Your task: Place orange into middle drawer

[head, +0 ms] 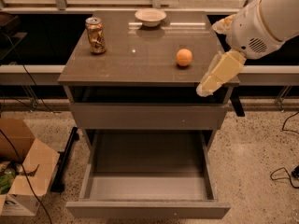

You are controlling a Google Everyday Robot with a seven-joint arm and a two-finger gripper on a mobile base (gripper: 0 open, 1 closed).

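The orange [184,57] sits on the right half of the grey-brown cabinet top [135,59], near the front edge. The middle drawer [149,164] is pulled out wide below and its floor is bare. My gripper [207,87], cream-coloured, hangs at the cabinet top's front right corner, to the right of the orange and slightly nearer the front edge, and is apart from it. It points down and to the left, in front of the top's edge. It holds nothing that I can see.
A dented golden can [96,35] stands at the left of the top and a white bowl [150,17] at the back middle. A closed plain drawer front [149,115] is above the open drawer. A cardboard box [21,171] and cables lie on the floor at the left.
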